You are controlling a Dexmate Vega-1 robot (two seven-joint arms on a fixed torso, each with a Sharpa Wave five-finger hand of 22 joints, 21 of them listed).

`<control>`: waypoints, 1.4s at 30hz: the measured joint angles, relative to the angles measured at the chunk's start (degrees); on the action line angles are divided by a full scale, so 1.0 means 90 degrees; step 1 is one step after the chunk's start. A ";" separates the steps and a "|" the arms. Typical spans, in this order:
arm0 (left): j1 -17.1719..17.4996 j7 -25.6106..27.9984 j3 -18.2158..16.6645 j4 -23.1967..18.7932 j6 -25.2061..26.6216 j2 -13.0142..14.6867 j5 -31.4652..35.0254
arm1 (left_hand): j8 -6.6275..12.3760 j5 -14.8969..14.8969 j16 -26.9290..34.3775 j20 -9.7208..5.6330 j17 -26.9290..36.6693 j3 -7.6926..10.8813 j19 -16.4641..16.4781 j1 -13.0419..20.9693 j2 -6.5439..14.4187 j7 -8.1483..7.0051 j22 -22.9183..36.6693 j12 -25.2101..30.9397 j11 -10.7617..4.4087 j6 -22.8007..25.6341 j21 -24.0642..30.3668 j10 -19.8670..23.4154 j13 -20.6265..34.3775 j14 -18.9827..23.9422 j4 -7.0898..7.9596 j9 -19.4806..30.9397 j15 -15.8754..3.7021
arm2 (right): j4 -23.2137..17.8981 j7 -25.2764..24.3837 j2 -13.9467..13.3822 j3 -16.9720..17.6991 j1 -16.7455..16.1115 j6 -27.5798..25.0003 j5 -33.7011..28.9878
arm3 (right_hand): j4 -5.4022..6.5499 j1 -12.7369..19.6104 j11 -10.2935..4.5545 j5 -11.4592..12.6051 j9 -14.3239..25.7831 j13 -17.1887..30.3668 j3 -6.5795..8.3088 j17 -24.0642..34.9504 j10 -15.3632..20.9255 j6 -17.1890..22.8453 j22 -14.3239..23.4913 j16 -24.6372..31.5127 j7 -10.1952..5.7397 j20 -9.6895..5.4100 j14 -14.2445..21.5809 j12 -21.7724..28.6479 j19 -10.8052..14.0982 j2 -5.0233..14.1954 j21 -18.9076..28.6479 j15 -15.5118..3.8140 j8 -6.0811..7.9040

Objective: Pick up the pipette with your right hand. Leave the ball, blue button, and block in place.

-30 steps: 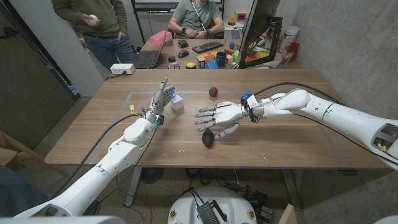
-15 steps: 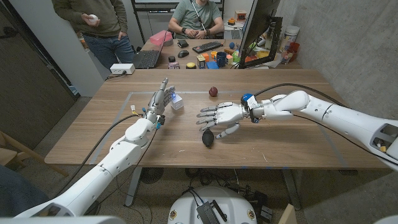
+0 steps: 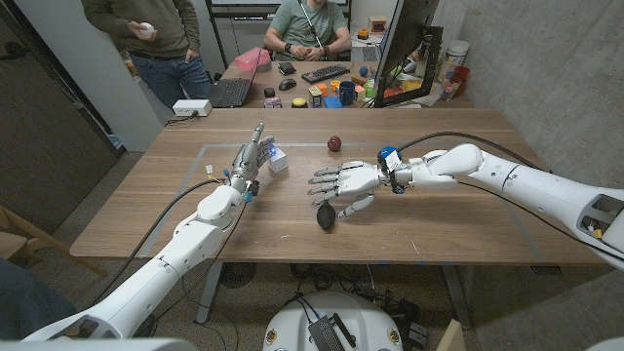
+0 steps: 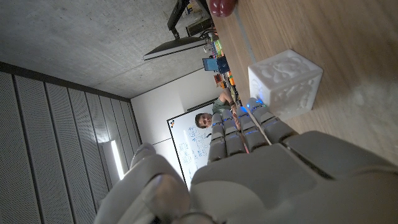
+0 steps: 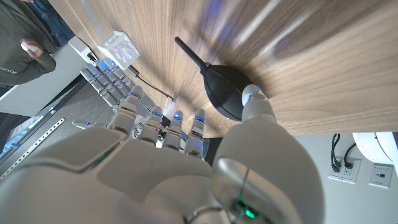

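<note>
Black pipette (image 3: pixel 327 217) lies on the wooden worktop (image 3: pixel 439 229) just under the right robot hand (image 3: pixel 346 185), at 6 o'clock of it in the head view, bulb end nearest the thumb. That robot hand hovers with fingers spread apart, holding nothing; the thumb tip looks close to the bulb, contact unclear. Left robot hand (image 3: pixel 252 161) stands upright, fingers straight and together, holding nothing, right beside the white block (image 3: pixel 278 160) at its 3 o'clock.

Step in hand, as I judge it: closing on the pipette. To do it well, lower the palm, bring the thumb to one side of the bulb and the fingers to the other, pinch the fat bulb rather than the thin stem, then lift straight up. Dark red ball (image 3: pixel 334 143) sits at 12 o'clock of the right robot hand, well apart, so the risk of knocking it is low. Blue button (image 3: pixel 387 153) shows by the right wrist at about 1 o'clock; keep the forearm from sweeping it.

Right wrist view shows the pipette's shape properly: round bulb (image 5: pixel 231 96) with a thin stem pointing away, thumb tip (image 5: pixel 252 94) right at the bulb's edge; the head view gives only a dark blob. Left wrist view shows the block's embossed faces (image 4: pixel 286 81) and the ball (image 4: pixel 222 6) beyond it.
</note>
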 measured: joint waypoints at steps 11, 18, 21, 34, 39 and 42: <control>-0.0034 -0.0034 0.0011 0.0100 -0.0040 -0.0036 -0.0020 | 0.0000 0.0000 0.0000 -0.0001 0.0000 0.0000 0.0001 0.0034 0.0034 0.0000 0.0000 0.0000 0.0000 0.0000 0.0001 0.0000 0.0000 0.0036 0.0000 0.0000 -0.0036 | 0.0079 0.0034 0.0065 -0.0038 -0.0055 -0.0041 0.0083 | -0.0003 -0.0029 -0.0048 0.0077 0.0000 0.0007 0.0043 0.0000 0.0154 0.0188 0.0031 0.0132 -0.0063 -0.0059 0.0257 0.0137 0.0461 -0.0031 0.0234 -0.0111 0.0133; -0.0035 -0.0040 0.0012 0.0118 -0.0044 -0.0038 -0.0028 | 0.0000 0.0000 0.0000 -0.0001 0.0000 0.0000 0.0001 0.0034 0.0034 -0.0035 0.0000 0.0000 0.0000 0.0035 0.0001 -0.0001 0.0000 0.0036 0.0000 0.0000 -0.0036 | 0.0326 -0.0255 0.0198 -0.0148 -0.0049 -0.0063 0.0076 | -0.0157 0.0785 -0.0298 0.0296 0.0030 0.0305 0.0398 0.0111 0.1212 0.1507 0.0013 0.0355 -0.0291 -0.0407 0.1449 0.0767 0.2515 -0.0066 0.0765 -0.0710 0.0455; -0.0020 -0.0026 0.0009 0.0094 -0.0044 -0.0023 -0.0028 | 0.0000 0.0000 0.0000 0.0000 0.0000 0.0000 0.0000 0.0033 0.0033 -0.0035 0.0000 0.0000 0.0000 0.0035 0.0001 -0.0001 0.0000 0.0036 0.0000 0.0000 -0.0036 | 0.0413 -0.0388 0.0245 -0.0195 -0.0029 -0.0077 0.0060 | -0.0151 0.1047 -0.0389 0.0343 0.0038 0.0456 0.0558 0.0158 0.1629 0.2190 0.0013 0.0471 -0.0290 -0.0738 0.1941 0.1005 0.2997 -0.0011 0.0818 -0.0890 0.0643; 0.0072 0.0033 -0.0050 -0.0034 -0.0019 0.0046 -0.0037 | 0.0000 0.0000 0.0000 0.0001 0.0000 -0.0021 -0.0001 0.0059 0.0059 -0.0035 0.0000 0.0000 0.0001 0.0035 0.0000 -0.0001 0.0000 0.0036 -0.0021 0.0000 -0.0036 | 0.0605 -0.0671 0.0310 -0.0372 0.0042 -0.0126 0.0119 | -0.0080 0.1329 -0.0468 0.0343 0.0123 0.0709 0.0732 0.0238 0.2179 0.2965 0.0013 0.0690 -0.0272 -0.1150 0.2689 0.1307 0.3520 0.0101 0.0900 -0.0977 0.0898; 0.0087 0.0033 -0.0063 -0.0035 -0.0024 0.0048 -0.0050 | 0.0000 0.0000 0.0000 0.0001 0.0000 -0.0021 -0.0001 0.0059 0.0059 -0.0035 0.0000 0.0000 0.0001 0.0035 0.0000 -0.0001 0.0000 0.0036 -0.0021 0.0000 -0.0036 | 0.0504 -0.0635 0.0236 -0.0343 0.0001 -0.0141 0.0213 | -0.0080 0.1329 -0.0467 0.0343 0.0124 0.0739 0.0732 0.0238 0.2179 0.2965 0.0014 0.0690 -0.0272 -0.1172 0.2724 0.1307 0.3541 0.0101 0.0900 -0.1012 0.0898; 0.0090 0.0024 -0.0065 -0.0035 -0.0037 0.0049 -0.0054 | 0.0000 0.0000 0.0000 0.0001 0.0000 -0.0020 -0.0001 0.0059 0.0059 -0.0035 0.0000 0.0000 0.0001 0.0035 0.0000 -0.0001 0.0000 0.0036 -0.0021 0.0000 -0.0036 | 0.0414 -0.0585 0.0183 -0.0277 -0.0038 -0.0151 0.0282 | -0.0080 0.1329 -0.0467 0.0343 0.0125 0.0738 0.0732 0.0237 0.2179 0.2965 0.0014 0.0689 -0.0272 -0.1149 0.2758 0.1307 0.3563 0.0101 0.0900 -0.0978 0.0895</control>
